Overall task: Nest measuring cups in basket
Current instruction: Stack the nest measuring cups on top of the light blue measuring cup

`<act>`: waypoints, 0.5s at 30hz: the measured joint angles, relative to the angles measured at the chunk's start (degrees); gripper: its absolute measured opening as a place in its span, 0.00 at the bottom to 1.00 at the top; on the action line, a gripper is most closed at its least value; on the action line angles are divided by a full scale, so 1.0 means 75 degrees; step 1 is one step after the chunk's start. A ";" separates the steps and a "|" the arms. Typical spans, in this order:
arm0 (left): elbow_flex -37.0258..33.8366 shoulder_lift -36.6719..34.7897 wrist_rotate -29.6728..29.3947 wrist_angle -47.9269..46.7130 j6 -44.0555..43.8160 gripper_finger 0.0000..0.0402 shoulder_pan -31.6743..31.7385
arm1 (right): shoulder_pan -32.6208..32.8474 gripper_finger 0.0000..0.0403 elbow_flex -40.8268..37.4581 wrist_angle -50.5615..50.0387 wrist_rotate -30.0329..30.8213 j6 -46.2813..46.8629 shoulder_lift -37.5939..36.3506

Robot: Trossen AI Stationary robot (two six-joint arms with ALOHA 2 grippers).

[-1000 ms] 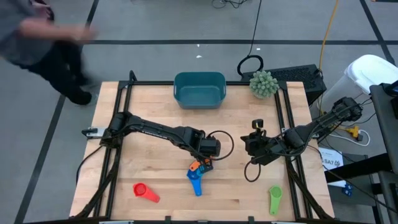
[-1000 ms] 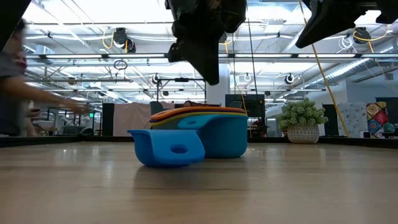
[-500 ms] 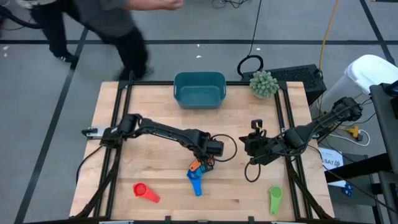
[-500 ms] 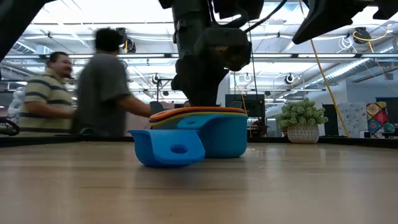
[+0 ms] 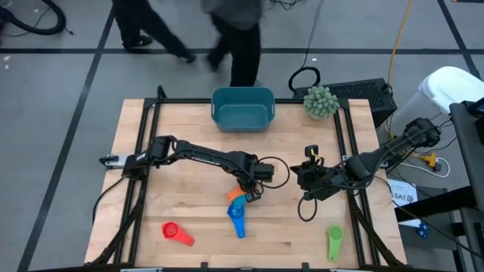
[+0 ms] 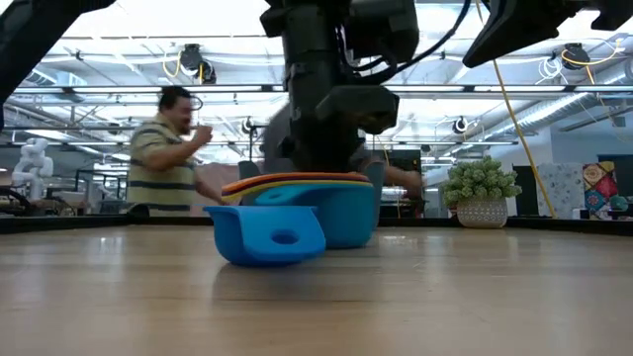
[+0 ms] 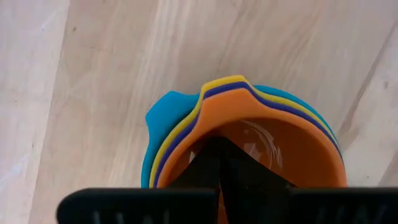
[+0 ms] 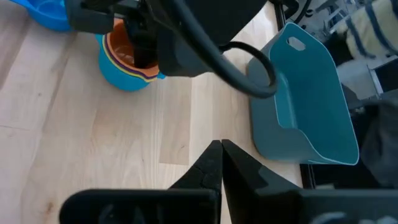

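Closed left gripper at the nested cup stack

Currently the left gripper [image 5: 249, 190] is seen with its fingers fully together, pressed into the orange bowl at the top of the nested stack of plastic measuring cups [image 5: 238, 204]; nothing is pinched between them. The stack, with orange, yellow, purple and blue rims layered [image 7: 239, 112], sits mid-table, well apart from the teal rectangular plastic basket [image 5: 242, 108] at the far edge. A red scoop [image 5: 176, 232] and a green scoop [image 5: 334, 241] lie separately near the front edge. The right gripper [image 5: 301, 180] is held shut and empty, off to the side. The cups are judged light, stiff and smooth, so sliding is likely; the flat handles or the stacked rim are suggested as holds.
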 joint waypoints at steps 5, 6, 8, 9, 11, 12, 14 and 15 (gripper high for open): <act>-0.0003 0.0000 -0.0017 -0.0149 0.0232 0.00 0.0122 | -0.0003 0.00 0.0000 0.0000 0.0001 -0.0081 0.0000; -0.0003 0.0000 -0.0026 -0.0141 0.0255 0.00 0.0150 | -0.0003 0.00 0.0000 0.0000 0.0001 -0.0081 0.0000; -0.0004 0.0000 -0.0027 -0.0140 0.0314 0.00 0.0206 | -0.0003 0.00 0.0000 0.0000 0.0001 -0.0081 0.0000; -0.0006 0.0000 -0.0030 -0.0156 0.0379 0.00 0.0241 | -0.0003 0.00 0.0000 0.0000 0.0001 -0.0081 0.0000; -0.0006 0.0000 -0.0167 -0.0296 0.0523 0.00 0.0312 | -0.0003 0.00 0.0000 -0.0001 0.0001 -0.0079 0.0000; -0.0006 0.0000 -0.0204 -0.0402 0.0585 0.00 0.0356 | -0.0003 0.00 0.0000 0.0000 0.0001 -0.0079 0.0000; -0.0006 0.0000 -0.0240 -0.0552 0.0684 0.00 0.0444 | -0.0003 0.00 0.0000 -0.0003 0.0001 -0.0078 0.0000; -0.0006 -0.0003 -0.0241 -0.0578 0.0708 0.00 0.0490 | -0.0003 0.00 0.0000 -0.0003 0.0001 -0.0078 0.0000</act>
